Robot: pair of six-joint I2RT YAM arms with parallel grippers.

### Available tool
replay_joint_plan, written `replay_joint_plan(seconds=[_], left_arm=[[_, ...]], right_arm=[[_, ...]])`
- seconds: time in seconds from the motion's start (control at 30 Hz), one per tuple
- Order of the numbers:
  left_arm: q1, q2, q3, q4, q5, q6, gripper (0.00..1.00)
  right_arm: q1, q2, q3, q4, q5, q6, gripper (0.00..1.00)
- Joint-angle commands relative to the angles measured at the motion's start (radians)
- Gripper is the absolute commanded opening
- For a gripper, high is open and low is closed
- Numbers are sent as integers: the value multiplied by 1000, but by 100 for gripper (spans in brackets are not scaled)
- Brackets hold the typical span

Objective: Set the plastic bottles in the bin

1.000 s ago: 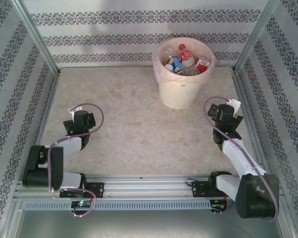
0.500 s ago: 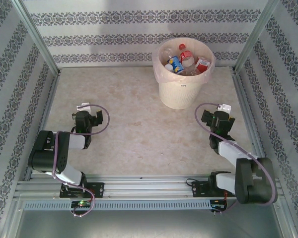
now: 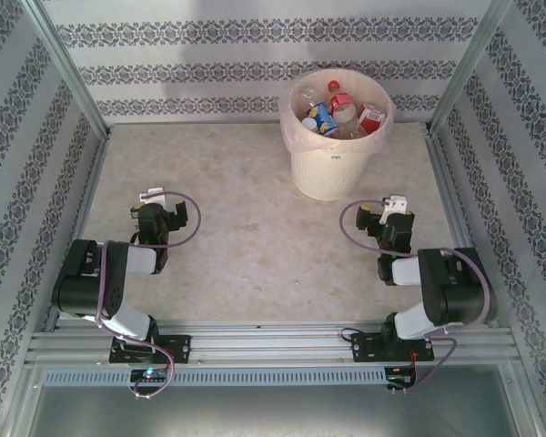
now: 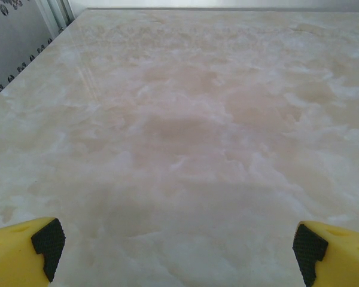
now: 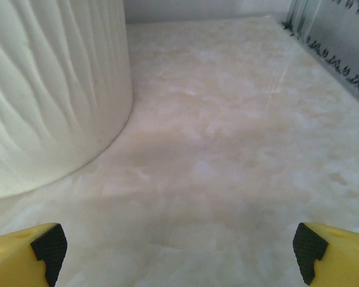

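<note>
The bin [image 3: 328, 173], a cream-white bucket with a pinkish liner, stands at the far right of the table. Several plastic bottles [image 3: 324, 118] lie inside it, with red caps and blue, yellow and red labels. My left gripper [image 3: 155, 217] is folded back over the near left of the table and is open, with bare tabletop between its yellow fingertips [image 4: 45, 242]. My right gripper [image 3: 391, 223] hangs low just in front of the bin, also open and holding nothing. In the right wrist view the bin's ribbed wall [image 5: 54, 89] rises at the left, ahead of my right gripper [image 5: 176, 251].
The marble-look tabletop [image 3: 246, 228] is fenced by patterned walls with metal posts on the left [image 3: 68, 73] and right [image 3: 464, 73]. A metal rail [image 3: 273, 341] at the near edge carries both arm bases.
The right arm has folded back toward its base, carrying its gripper left and lower. The left arm folded in earlier and has since held still. Both grippers stayed open.
</note>
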Motion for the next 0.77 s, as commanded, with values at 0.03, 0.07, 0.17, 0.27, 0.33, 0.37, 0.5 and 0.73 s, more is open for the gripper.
replay_joint_plan(seconds=[0.03, 0.07, 0.17, 0.27, 0.33, 0.37, 0.5, 0.73], left_arm=[[-6, -1, -11, 50, -9, 4, 100], [-6, -2, -11, 49, -9, 4, 100], [-6, -1, -11, 50, -9, 4, 100], [-6, -2, -11, 50, -10, 4, 100], [-6, -2, -11, 50, -10, 4, 100], [-6, -1, -11, 49, -9, 4, 100], [-6, -2, -11, 50, -9, 4, 100], [-6, 0, -11, 48, -9, 4, 100]], right_arm=[[29, -6, 115, -57, 10, -28, 98], [29, 3, 104, -22, 1, -28, 98], [5, -11, 125, -85, -179, -60, 98], [2, -12, 121, -78, -167, -55, 98], [2, -8, 122, -70, -161, -51, 98], [2, -10, 124, -79, -161, -51, 98], [3, -6, 128, -83, -158, -49, 98], [-6, -8, 125, -78, -174, -45, 98]])
